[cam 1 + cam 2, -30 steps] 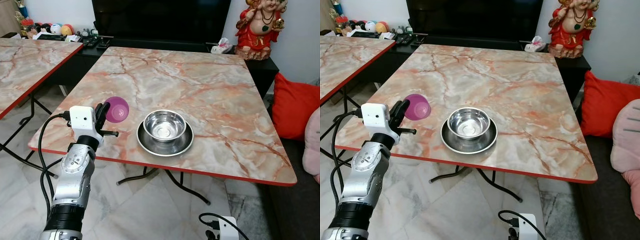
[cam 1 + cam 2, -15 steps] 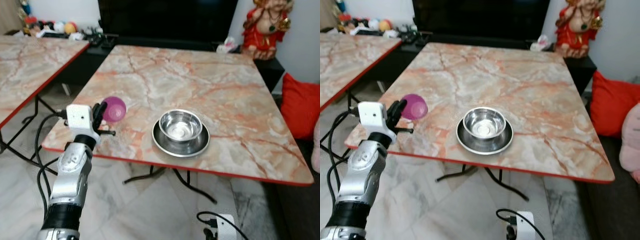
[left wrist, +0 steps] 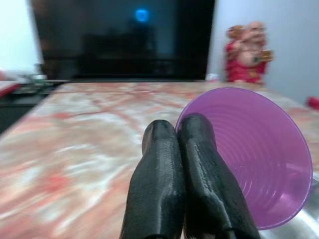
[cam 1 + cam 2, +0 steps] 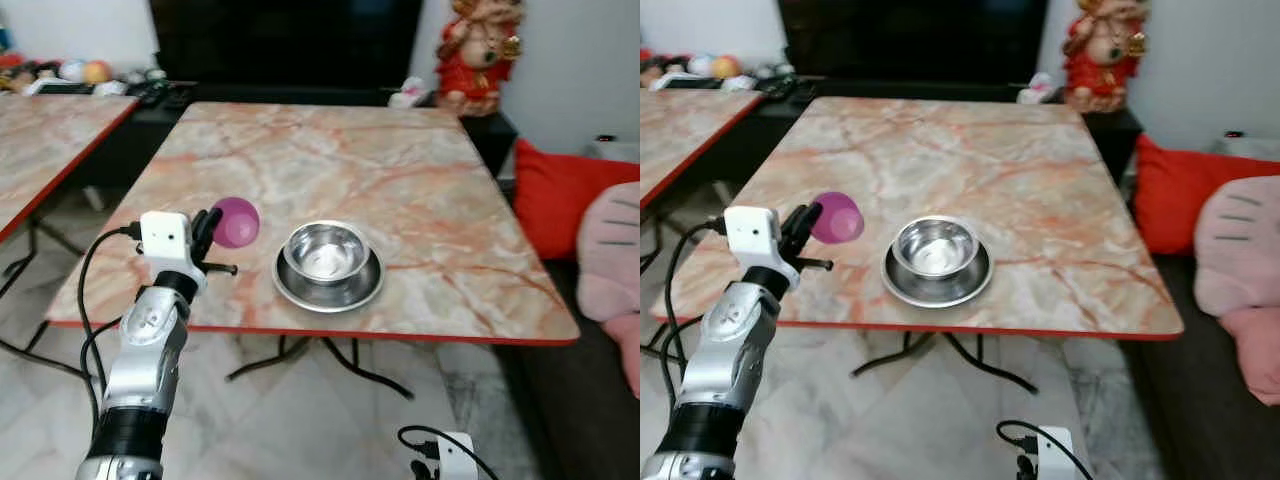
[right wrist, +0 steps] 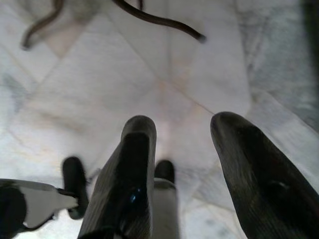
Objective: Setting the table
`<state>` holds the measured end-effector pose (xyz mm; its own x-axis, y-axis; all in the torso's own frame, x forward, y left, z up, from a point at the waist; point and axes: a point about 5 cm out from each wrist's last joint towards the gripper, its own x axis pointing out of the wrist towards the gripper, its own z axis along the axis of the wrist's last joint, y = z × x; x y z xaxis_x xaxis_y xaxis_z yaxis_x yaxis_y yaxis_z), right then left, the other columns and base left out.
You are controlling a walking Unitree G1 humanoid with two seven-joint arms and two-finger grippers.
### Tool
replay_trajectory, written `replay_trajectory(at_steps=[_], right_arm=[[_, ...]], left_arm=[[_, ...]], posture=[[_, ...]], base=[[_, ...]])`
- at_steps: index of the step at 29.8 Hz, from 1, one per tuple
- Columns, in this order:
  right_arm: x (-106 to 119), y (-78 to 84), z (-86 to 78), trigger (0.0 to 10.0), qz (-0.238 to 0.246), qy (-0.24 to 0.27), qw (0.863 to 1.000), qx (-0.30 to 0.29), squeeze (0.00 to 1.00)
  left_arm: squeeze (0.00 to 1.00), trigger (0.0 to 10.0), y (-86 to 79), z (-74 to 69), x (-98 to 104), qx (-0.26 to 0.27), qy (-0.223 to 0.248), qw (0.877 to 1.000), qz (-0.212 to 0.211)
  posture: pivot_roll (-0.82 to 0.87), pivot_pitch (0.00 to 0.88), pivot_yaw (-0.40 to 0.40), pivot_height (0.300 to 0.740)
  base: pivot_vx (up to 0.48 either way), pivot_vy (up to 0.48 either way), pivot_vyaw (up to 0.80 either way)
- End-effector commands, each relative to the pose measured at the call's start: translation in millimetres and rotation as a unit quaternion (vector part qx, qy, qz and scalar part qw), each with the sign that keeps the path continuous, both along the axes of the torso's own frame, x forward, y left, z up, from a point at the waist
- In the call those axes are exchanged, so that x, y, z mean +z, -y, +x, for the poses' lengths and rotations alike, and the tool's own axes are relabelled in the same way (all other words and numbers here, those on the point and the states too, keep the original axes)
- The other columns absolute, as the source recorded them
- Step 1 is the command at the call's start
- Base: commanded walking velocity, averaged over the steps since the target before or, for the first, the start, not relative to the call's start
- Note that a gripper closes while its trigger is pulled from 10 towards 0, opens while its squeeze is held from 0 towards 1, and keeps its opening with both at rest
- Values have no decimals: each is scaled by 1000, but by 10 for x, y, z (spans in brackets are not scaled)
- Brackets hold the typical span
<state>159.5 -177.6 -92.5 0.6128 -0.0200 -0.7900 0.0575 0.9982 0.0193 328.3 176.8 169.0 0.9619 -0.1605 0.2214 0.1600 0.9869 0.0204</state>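
Purple cup [image 4: 236, 221] pinched by its rim in left gripper [image 4: 210, 228], fingers [image 3: 164, 189] pressed together on the wall, held on its side over the marble table's [image 4: 420, 170] near-left part, left of steel bowl [image 4: 325, 252] nested in steel plate [image 4: 330, 288]. Right gripper [image 5: 182, 174] hangs over floor tiles [image 5: 164, 74], fingers spread apart

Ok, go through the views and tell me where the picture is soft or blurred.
Left and right eye views: softly blurred overall, the steel bowl and table edge lacking crisp lines. Left wrist view: purple cup and left gripper fairly sharp, background statue soft. Right wrist view: right gripper fairly sharp, floor soft.
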Motion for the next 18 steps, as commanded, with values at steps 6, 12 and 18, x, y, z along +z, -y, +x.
replay_trajectory(at_steps=[6,12,18], right_arm=[[11,3,27,10000,1,3,1000,0,0],[12,4,29,10000,0,3,1000,1,0],[13,1,32,10000,0,3,1000,4,0]], left_arm=[[0,10000,-21,-1,63,-5,5,1000,-6],[0,10000,-4,7,85,-9,7,1000,-8],[0,10000,5,24,142,-21,9,999,-28]], posture=[[109,0,-33,740],[109,0,-34,740],[111,0,-34,740]], base=[[351,0,0],[351,0,0],[283,0,0]])
